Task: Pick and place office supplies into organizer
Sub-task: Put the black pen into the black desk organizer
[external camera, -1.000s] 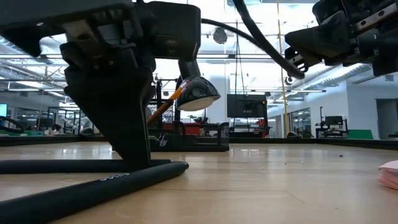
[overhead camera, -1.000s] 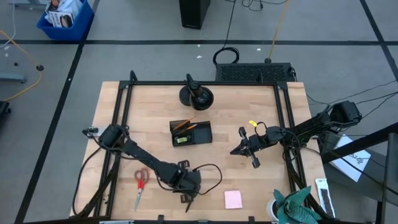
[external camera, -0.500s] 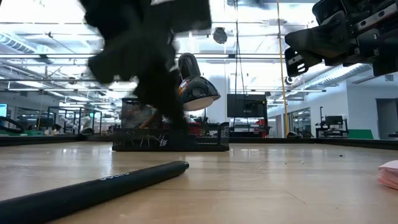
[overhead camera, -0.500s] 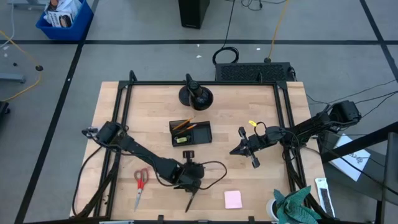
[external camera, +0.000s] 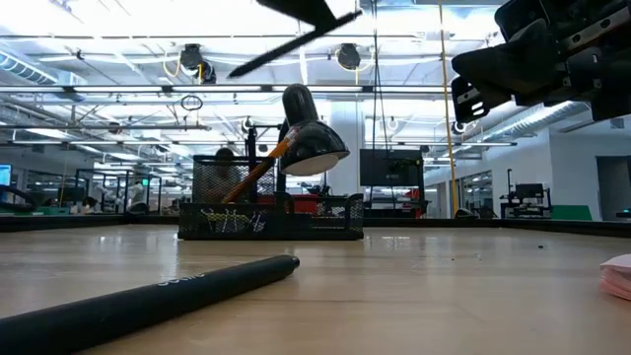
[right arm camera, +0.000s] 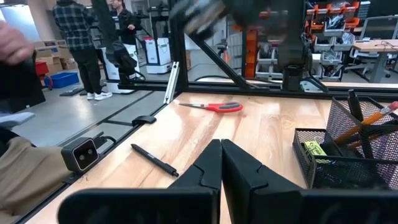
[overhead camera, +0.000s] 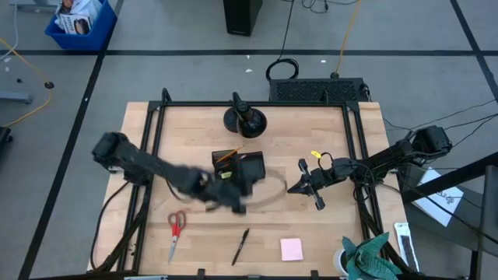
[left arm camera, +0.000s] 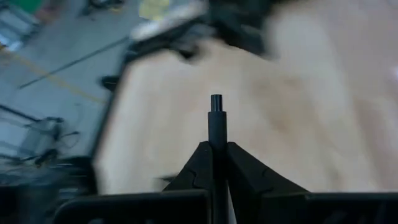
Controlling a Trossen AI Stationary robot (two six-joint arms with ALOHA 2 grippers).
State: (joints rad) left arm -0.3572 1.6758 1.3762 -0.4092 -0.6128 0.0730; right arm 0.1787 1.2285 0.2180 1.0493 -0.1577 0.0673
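My left gripper is blurred just in front of the black mesh organizer, shut on a black pen. That pen shows slanting high in the air in the low view. A second black pen lies flat near the table's near edge. The red-handled scissors lie at the near left and the pink sticky pad at the near right. Orange pencils lean in the organizer. My right gripper is shut and empty, right of the organizer. My left gripper pinches the black pen between its two fingers. The pen lies along the fingers, and its free end sticks out past the fingertips. The pen is lifted clear of the table and slants in the low view. The fingers hide its rear part.
A round black stand base sits behind the organizer. A black frame runs around the table. People stand in the room beyond the table. A blue bin is on the floor at the far left.
My left gripper has risen from the table's near edge with one pen and swung fast toward the far edge, up to the organizer. The held pen is now lifted clear and high. The other pen has stayed on the table. My right arm has kept still.
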